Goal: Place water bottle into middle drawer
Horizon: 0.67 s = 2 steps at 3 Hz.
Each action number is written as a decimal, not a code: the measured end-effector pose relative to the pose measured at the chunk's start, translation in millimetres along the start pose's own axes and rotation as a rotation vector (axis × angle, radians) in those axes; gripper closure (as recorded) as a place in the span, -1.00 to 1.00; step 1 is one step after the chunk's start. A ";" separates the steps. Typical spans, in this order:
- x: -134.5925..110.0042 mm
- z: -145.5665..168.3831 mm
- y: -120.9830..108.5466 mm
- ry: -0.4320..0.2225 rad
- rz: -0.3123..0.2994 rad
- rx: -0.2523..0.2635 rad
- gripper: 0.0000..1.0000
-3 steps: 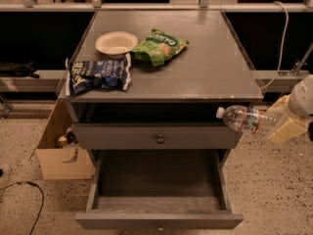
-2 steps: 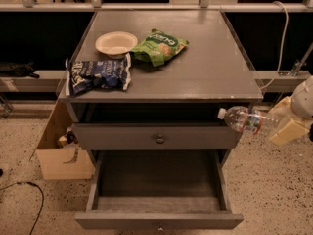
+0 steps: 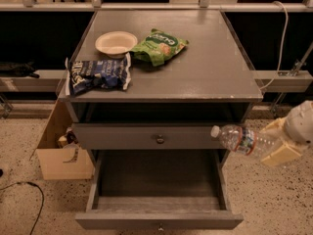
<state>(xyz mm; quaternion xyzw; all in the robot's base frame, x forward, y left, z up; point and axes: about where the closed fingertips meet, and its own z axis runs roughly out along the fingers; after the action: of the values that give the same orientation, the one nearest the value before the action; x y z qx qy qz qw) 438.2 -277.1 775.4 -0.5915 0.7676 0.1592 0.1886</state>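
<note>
Clear water bottle (image 3: 243, 140) clamped sideways in the end effector (image 3: 272, 147)
Cap points left at the cabinet's (image 3: 205, 77) right side; middle drawer (image 3: 159, 220) stands pulled open below.

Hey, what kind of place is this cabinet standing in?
Probably an indoor lab or office test area: speckled floor, grey drawer cabinet, cardboard box beside it. The end effector, right of the cabinet, holds the water bottle.

The end effector (image 3: 272, 142) shows at the right edge of the frame, just below mid-height. Its two fingers (image 3: 284, 154) are pale cream-yellow, blocky and flat-faced, with squared edges. Behind them sits a rounded, off-white wrist housing (image 3: 299, 123), smooth and dome-like, partly cut off by the frame's edge.
</note>
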 end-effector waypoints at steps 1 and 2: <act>-15.9 36.6 42.1 -0.073 -0.043 -0.070 1.00; -41.4 53.2 60.8 -0.161 -0.069 -0.097 1.00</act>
<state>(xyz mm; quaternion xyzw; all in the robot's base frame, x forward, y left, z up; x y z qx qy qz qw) 394.1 -201.9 749.8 -0.6113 0.7206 0.2365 0.2262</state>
